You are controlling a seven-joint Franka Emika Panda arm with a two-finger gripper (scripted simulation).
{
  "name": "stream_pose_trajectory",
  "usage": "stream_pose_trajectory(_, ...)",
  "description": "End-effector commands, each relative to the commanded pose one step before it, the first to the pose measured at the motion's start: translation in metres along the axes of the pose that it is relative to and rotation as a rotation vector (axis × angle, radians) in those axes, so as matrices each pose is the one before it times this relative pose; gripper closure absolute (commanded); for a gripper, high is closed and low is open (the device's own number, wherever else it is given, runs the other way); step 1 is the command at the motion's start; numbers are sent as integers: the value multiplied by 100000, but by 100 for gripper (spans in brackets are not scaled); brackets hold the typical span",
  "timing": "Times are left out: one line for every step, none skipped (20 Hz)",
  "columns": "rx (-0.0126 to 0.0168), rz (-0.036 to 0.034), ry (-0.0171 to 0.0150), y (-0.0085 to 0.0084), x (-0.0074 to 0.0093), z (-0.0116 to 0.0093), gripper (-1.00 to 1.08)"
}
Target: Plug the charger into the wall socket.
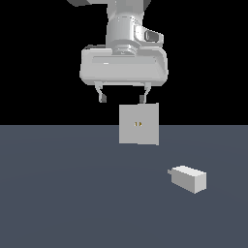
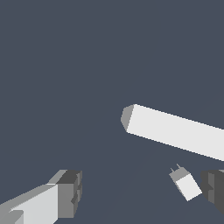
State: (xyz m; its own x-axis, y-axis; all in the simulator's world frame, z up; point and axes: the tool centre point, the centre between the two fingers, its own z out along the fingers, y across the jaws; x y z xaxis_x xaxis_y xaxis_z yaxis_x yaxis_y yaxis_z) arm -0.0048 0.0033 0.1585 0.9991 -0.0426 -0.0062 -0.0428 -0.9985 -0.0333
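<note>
Gripper (image 1: pixel 123 99): fingers spread, nothing pinched, held above the wall socket.
Wall socket (image 1: pixel 139 124): flat, matte square plate, upright.
Charger (image 1: pixel 189 178): small plain block, laid near the socket.

I see: worktop (image 1: pixel 58 193) | flat, plain dark slate-blue surface | black backdrop (image 1: pixel 38 58) above its far edge | nothing else I can make out

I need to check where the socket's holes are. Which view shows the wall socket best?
The exterior view: the wall socket faces the camera, upright, with both gold holes visible at its centre. The wrist view shows only its top edge from above, a long pale slab with no holes visible.
</note>
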Motion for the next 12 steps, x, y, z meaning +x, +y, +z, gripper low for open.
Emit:
stream_pose_trajectory(0, 0, 0, 1, 0, 0, -92)
stream_pose_trajectory(-2, -67, 17, -1, -13, 6, -92)
stream_pose_trajectory(0, -150, 37, 28, -36, 25, -92)
stream_pose_trajectory(0, -260, 64, 41, -61, 40, -92)
stream_pose_trajectory(0, -361, 89, 59, -85, 56, -92)
stream_pose_trajectory(0, -474, 117, 69, -110, 71, -92)
stream_pose_trajectory(-1, -573, 141, 86, -133, 87, -92)
stream_pose_trajectory(-1, -674, 166, 102, -157, 102, -92)
stream_pose_trajectory(-1, -775, 191, 116, -180, 117, -92)
stream_pose_trajectory(-1, -872, 215, 131, -202, 132, -92)
stream_pose_trajectory(-1, -963, 237, 147, -224, 147, -92)
stream_pose_trajectory(-1, -1059, 261, 159, -245, 160, -92)
